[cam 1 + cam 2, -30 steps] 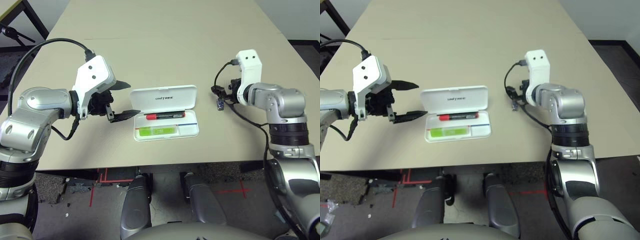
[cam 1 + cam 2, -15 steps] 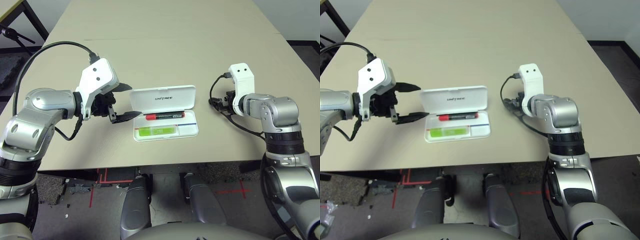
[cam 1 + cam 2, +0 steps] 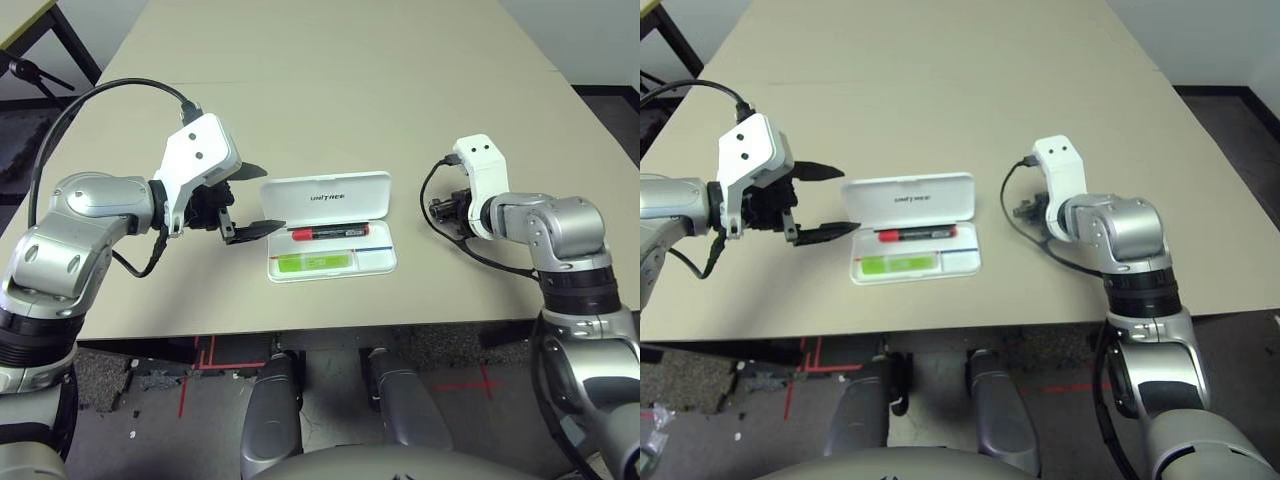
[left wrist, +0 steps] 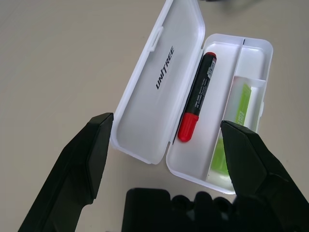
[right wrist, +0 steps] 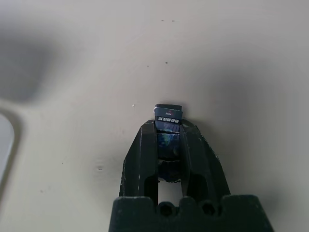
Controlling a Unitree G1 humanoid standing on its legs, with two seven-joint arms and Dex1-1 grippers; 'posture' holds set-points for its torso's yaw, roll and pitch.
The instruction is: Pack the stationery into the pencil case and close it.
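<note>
1. Right gripper [image 5: 168, 126]: narrow, its two black fingers closed on the small dark block [image 5: 168, 137], which is gripped between them and shows a printed label at its end.
2. Left gripper [image 4: 167, 121]: wide, nothing between its fingertips; it sits at the left of the pencil case, one finger reaching close to the case's corner.
3. Pencil case [image 3: 378, 262]: white, on the table [image 3: 330, 110] between the two grippers, open, hinged lid [image 3: 355, 195] raised on the side away from the robot. Black "UNITREE" lettering reads on the lid.
4. Red marker [image 3: 330, 231]: black middle band, lying in the case in the long compartment beside the hinge, red cap toward the robot's left.
5. Lime-green strip [image 3: 315, 262]: lying in the case's other long compartment, the one nearer the robot, roughly parallel to the marker.
6. Block location: outside the case, well apart from it, at the robot's right, over the table. Contact between block and tabletop: cannot tell.
</note>
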